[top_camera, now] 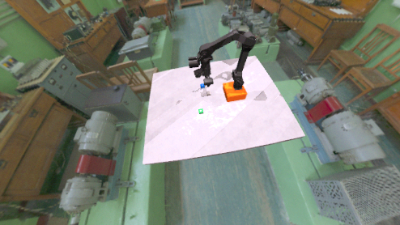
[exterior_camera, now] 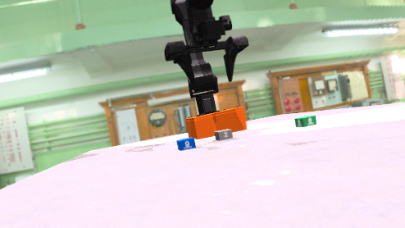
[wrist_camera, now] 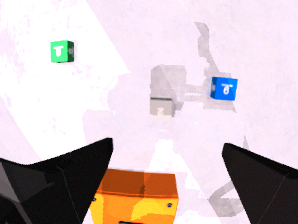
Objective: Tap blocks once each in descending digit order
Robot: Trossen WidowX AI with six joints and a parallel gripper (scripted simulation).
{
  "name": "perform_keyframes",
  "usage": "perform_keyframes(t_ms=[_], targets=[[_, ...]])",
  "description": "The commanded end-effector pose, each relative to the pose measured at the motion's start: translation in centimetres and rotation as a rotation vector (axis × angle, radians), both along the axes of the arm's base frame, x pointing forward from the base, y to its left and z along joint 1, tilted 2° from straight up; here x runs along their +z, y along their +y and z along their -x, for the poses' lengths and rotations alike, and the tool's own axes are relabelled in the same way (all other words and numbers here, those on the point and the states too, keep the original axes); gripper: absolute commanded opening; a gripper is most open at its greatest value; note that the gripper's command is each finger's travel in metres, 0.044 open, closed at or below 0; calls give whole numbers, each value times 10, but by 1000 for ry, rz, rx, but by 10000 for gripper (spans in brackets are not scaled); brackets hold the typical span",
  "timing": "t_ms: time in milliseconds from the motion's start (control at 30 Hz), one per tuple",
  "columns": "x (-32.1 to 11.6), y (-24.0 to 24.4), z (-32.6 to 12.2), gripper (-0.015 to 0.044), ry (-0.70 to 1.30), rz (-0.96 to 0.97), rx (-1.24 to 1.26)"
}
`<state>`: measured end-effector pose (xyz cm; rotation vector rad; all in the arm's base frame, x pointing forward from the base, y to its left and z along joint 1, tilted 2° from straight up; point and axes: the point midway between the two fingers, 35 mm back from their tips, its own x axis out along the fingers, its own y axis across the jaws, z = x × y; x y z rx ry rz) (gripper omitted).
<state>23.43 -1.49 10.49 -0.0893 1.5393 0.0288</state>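
Observation:
A blue block [top_camera: 202,86] [exterior_camera: 186,143] [wrist_camera: 224,89] shows what looks like a 9 in the exterior view. A grey block [exterior_camera: 223,134] [wrist_camera: 162,107] shows a 2 and lies between the blue block and the orange base; shadow blurs it in the top view. A green block [top_camera: 201,111] [exterior_camera: 306,121] [wrist_camera: 62,51] lies apart; its digit is not clearly readable. My gripper [top_camera: 203,78] [exterior_camera: 211,85] [wrist_camera: 168,147] is open and empty, above the table. In the wrist view the grey block is ahead of the gap between the fingertips, the blue one ahead of the right finger.
The orange base [top_camera: 235,92] [exterior_camera: 230,120] [wrist_camera: 140,183] of the arm stands near the grey block. The white table top [top_camera: 174,137] [exterior_camera: 123,193] bears arm shadows around the blue and grey blocks. Machines and furniture stand around the table.

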Motion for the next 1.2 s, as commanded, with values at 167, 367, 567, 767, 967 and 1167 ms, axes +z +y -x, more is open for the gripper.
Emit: perform_keyframes(t_ms=[167, 367, 567, 767, 967, 1167], targets=[[0, 1, 3, 400, -2, 2, -3], [0, 5, 0, 400, -1, -1, 1], [0, 65, -34, 400, 15, -26, 31], [1, 146, -68, 400, -1, -16, 6], [-2, 179, -74, 400, -8, -15, -3], [-2, 179, -74, 400, -8, -15, -3]])
